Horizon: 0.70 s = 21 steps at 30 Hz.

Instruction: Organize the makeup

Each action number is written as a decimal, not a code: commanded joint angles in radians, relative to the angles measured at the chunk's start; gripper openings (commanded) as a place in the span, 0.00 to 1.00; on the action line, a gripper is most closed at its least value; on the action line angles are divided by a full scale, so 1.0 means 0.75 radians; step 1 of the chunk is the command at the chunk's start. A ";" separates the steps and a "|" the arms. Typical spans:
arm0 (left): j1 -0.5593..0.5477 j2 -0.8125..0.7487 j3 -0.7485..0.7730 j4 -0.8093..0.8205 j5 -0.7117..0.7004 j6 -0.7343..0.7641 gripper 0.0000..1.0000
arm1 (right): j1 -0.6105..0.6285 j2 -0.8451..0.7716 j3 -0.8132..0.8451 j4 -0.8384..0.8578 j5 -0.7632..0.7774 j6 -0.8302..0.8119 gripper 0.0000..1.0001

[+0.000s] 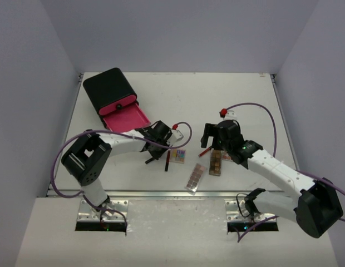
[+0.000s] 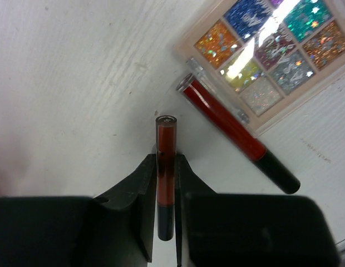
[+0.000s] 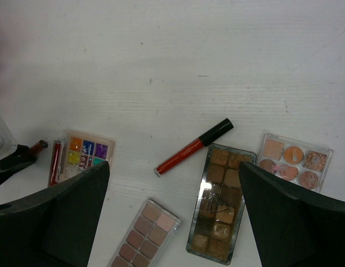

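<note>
The left hand (image 2: 166,161), lower centre of the left wrist view, is clamped on a slim red stick (image 2: 166,136) over the white bench (image 2: 78,83). A second red stick (image 2: 228,125) lies against the square glitter palette (image 2: 272,50) at upper right. The right hand (image 3: 173,167) is spread wide and holds nothing. Below it lie a black-capped red stick (image 3: 195,147), a long brown palette (image 3: 221,203), a pink-toned palette (image 3: 144,233) and a peach palette (image 3: 295,164).

White surface (image 1: 228,94), black box (image 1: 108,89) far left, glitter palette (image 1: 178,154), red stick (image 3: 192,148), brown palette (image 3: 221,201), mauve palette (image 3: 145,233), peach palette (image 3: 295,162) clustered centre.
</note>
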 commanded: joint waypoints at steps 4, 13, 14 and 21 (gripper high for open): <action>0.073 -0.210 0.197 -0.160 0.081 0.035 0.00 | -0.005 -0.052 -0.008 0.004 0.048 -0.011 0.98; 0.103 -0.455 0.519 -0.200 -0.219 0.147 0.00 | -0.005 -0.026 -0.006 0.021 0.032 0.001 0.99; 0.136 -0.443 0.528 -0.201 -0.235 0.169 0.00 | -0.005 -0.026 -0.006 0.023 0.029 0.000 0.99; 0.455 -0.344 0.394 -0.021 -0.305 0.323 0.00 | -0.005 -0.035 0.002 0.023 0.013 -0.002 0.99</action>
